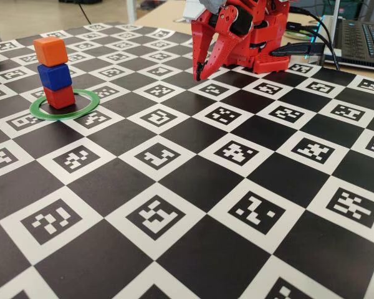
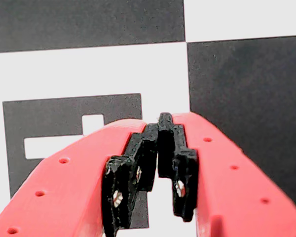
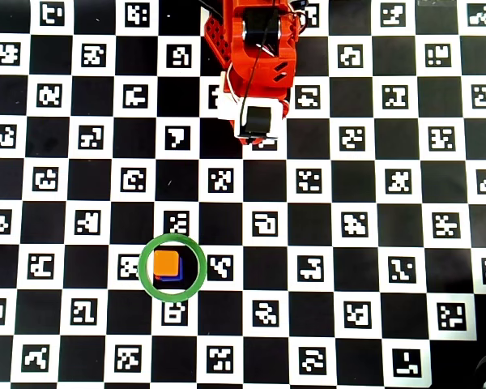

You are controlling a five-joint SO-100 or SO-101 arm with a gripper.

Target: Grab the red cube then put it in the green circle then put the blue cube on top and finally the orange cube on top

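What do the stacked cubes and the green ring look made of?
The orange cube, blue cube and red cube look like matte plastic: flat colour, rounded edges, no glare. The green circle seems thin flat plastic, with a slight sheen.

- The red plastic arm (image 1: 249, 34) sits folded back over its base, wrist tipped downward.
- Its two-finger red gripper (image 1: 198, 73) points at the board, hanging clear of it.
- The black-padded fingertips (image 2: 160, 143) meet at their tips (nothing between them).
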